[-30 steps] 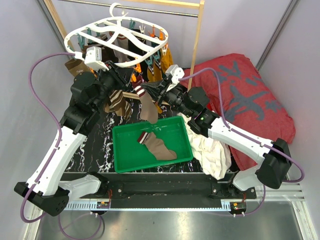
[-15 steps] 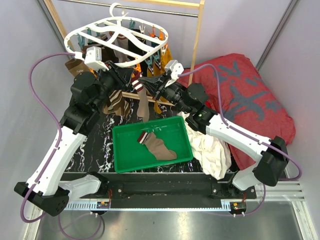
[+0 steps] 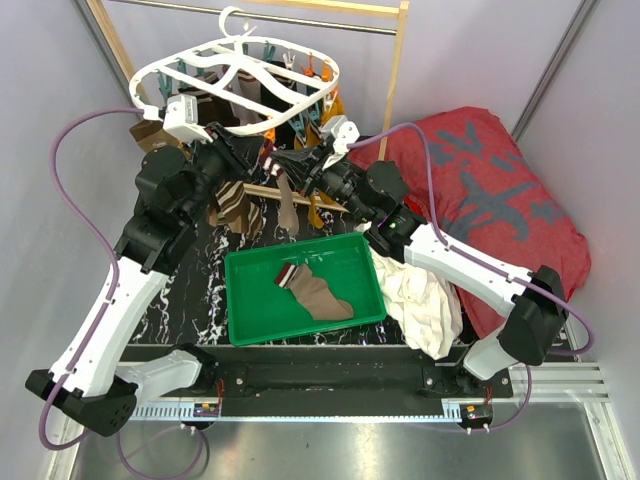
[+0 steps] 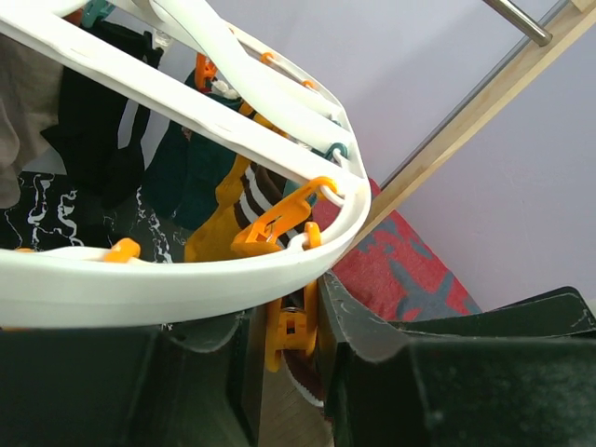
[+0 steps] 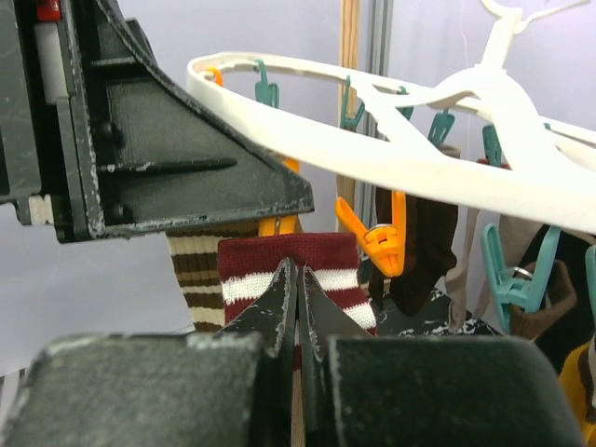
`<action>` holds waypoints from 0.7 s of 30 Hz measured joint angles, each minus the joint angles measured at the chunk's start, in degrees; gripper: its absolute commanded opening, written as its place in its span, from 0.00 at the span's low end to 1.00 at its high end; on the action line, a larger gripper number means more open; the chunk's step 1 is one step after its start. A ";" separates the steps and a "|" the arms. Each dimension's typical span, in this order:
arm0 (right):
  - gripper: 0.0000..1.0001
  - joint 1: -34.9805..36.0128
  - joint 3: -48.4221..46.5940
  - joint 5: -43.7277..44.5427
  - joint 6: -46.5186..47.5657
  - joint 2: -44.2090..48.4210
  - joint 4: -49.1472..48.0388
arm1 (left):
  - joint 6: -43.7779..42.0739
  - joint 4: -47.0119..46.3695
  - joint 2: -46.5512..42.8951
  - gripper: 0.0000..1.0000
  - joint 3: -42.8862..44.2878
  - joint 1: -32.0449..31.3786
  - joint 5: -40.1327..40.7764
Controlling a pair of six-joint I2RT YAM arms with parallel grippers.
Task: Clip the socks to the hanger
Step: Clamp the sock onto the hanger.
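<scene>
- right gripper (image 5: 298, 279): jaws pressed together on cuff of maroon-cuffed sock (image 5: 251, 270), cream stripes showing either side of fingertips
- sock leg hangs free below gripper, above far edge of green tray (image 3: 240, 300)
- cuff raised just under near rim of hanger (image 4: 140, 279), beside left gripper (image 4: 289, 317)
- left gripper: jaws narrowed to slim gap, orange clip (image 4: 291, 337) pinched between – clip hangs from hanger rim
- mustard sock (image 4: 219, 223) already clipped further along rim
- second sock (image 3: 318, 295) lies flat in tray – brown, striped cuff
</scene>
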State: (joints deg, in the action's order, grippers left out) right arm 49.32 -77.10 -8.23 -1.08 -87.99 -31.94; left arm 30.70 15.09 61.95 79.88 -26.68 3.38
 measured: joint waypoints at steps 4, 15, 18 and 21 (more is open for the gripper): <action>0.00 0.00 -1.25 -0.13 0.00 -0.28 0.00 | -0.26 0.42 -0.33 0.67 0.00 0.02 0.02; 0.34 -0.35 -2.05 -0.35 -1.16 -1.33 0.48 | -2.45 1.73 -0.37 0.78 0.00 -0.07 2.49; 0.43 -1.97 -2.05 -0.57 -3.45 -1.33 1.29 | -3.54 2.05 -0.28 0.78 0.00 0.17 3.93; 0.46 -4.79 -1.99 -1.75 -5.55 -1.31 2.25 | -4.42 2.10 -0.07 0.78 0.00 0.52 5.05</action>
State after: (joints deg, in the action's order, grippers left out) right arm 44.53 -79.09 -9.98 -6.63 -89.30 -29.69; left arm 26.28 17.19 61.89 79.88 -26.15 8.43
